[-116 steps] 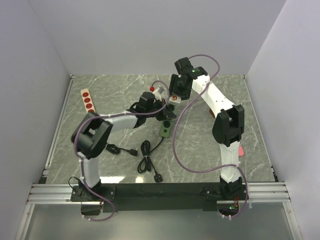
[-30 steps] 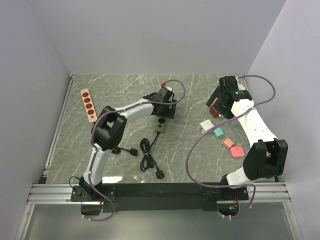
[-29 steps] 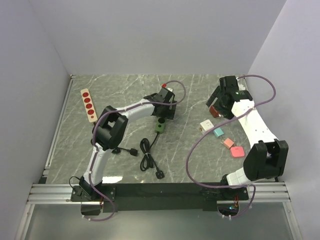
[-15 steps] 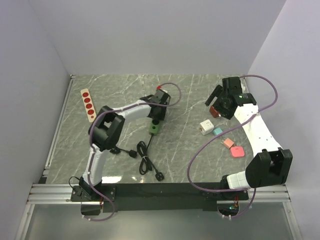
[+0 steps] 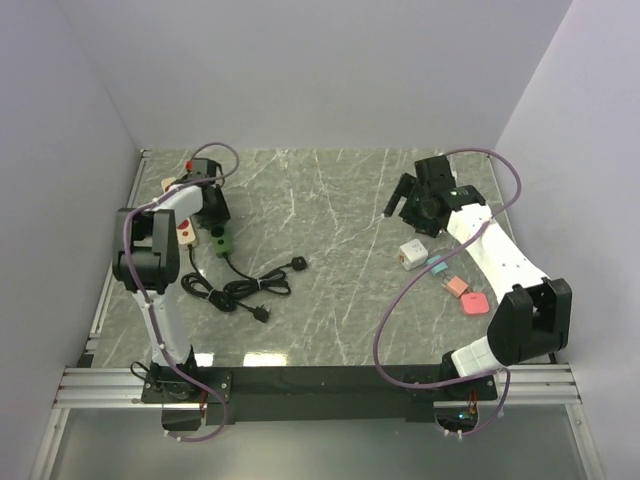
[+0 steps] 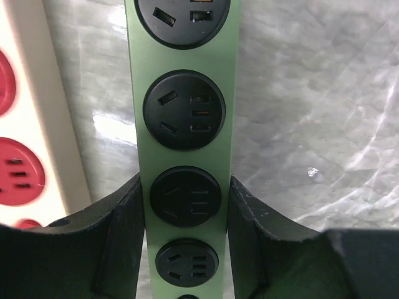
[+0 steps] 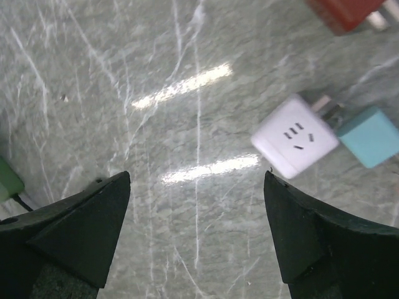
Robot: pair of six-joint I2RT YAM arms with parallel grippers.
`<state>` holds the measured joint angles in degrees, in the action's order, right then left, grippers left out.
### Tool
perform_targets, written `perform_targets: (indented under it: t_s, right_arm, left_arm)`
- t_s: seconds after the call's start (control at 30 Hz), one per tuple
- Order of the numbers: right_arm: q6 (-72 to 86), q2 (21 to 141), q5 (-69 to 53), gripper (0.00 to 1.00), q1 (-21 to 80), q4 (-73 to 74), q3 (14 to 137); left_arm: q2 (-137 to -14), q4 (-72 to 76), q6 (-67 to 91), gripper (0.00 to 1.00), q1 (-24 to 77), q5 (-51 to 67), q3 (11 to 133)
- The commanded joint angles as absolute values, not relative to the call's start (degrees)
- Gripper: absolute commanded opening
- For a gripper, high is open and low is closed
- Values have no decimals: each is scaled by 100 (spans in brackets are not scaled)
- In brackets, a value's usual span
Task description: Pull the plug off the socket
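A: Where is the plug [image 5: 297, 263] lying?
B: Loose on the table [image 5: 350, 200], it seems, near the green socket strip [image 6: 184, 112]. The left gripper [image 6: 187, 205] is squeezing that stiff, light, smooth strip by its long sides; the right gripper [image 7: 196, 177] is hanging spread wide.

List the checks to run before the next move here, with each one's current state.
1. Left gripper closed on the green power strip: ok, jaws press both long sides.
2. Sockets seen in the left wrist view are empty: ok.
3. Black plug lies loose on the table, apart from the strip: ok.
4. Strip's ends free of plugs: cannot tell, the wrist view crops them.
5. Right gripper open and empty: ok.
6. White cube adapter clear of the right gripper: ok.
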<state>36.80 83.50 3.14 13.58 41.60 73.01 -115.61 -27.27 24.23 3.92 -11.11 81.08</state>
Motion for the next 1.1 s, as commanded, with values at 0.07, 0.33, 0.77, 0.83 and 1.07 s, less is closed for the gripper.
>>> perform_targets:
  t_s: [0.07,0.33,0.77,0.83,1.07]
  right_arm:
    - [3700,8350,132,95,1608,3709,7102]
    - [3472,8060,-97,99,1617,3463,7014]
    - [2927,6812,-18,100,1617,3506,6803]
    - [2909,6567,139,100,1617,3603,6777]
    - [3137,5407,482,100,1617,3849,6118]
  left_arm:
    - [-11233,-2646,2100,1,-246,-1152,7463]
    - [-10618,-2786,2249,16,-404,-1002,7427]
    - [-7763,-2646,2426,99,-343,869,6663]
    - [-7342,-2506,2495,99,-334,1370,6487]
    - [-6068,-1838,3093,99,-158,2161,5670]
